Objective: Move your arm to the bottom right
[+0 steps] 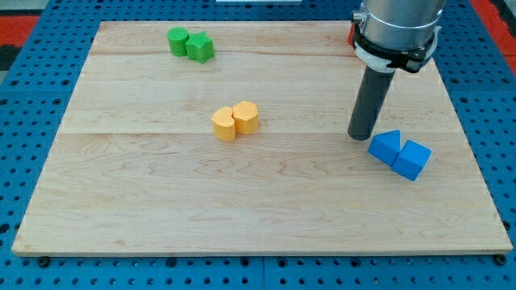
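Note:
My tip (360,136) rests on the wooden board (242,201) at the view's right, just left of and slightly above two blue blocks. The nearer blue block (385,146) is wedge-like and sits a small gap from the tip. A blue cube (412,159) touches it on its lower right. Two yellow blocks (225,124) (246,117) sit together near the board's middle, far left of the tip. A green cylinder (177,40) and a green block (200,47) sit together at the view's top left.
A red block (351,34) peeks out behind the arm's grey body (397,28) at the view's top right. The board lies on a blue pegboard table (24,121). The board's bottom right corner (504,250) is near the view's lower right.

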Robot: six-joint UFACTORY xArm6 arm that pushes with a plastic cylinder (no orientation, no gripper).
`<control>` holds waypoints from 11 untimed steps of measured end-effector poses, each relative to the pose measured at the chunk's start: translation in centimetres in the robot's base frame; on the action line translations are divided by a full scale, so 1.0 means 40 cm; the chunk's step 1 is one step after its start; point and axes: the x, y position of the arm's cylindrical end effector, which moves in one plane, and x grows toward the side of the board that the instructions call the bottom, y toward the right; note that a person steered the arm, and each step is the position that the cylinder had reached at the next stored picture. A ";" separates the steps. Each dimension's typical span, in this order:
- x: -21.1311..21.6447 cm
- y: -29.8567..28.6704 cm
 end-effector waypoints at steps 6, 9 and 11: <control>0.176 0.500; 0.273 0.310; 0.188 0.168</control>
